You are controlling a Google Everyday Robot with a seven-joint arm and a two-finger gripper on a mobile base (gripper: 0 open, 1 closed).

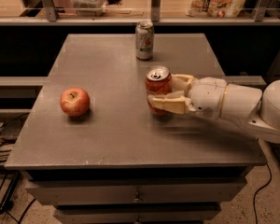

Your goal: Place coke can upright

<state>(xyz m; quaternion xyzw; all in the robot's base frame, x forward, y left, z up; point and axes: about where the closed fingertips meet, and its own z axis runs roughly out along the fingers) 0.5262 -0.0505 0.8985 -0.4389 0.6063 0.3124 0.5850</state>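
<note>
The red coke can stands upright on the grey table, right of its middle, silver top with the tab facing up. My gripper reaches in from the right on a white arm. Its cream fingers are starting to open around the can, one in front and one behind it. The can's base looks to be resting on the tabletop.
A silver-white can stands upright at the table's far edge, behind the coke can. A red apple sits on the left side. A shelf with bags and a plastic box runs behind the table. Drawers are below the tabletop.
</note>
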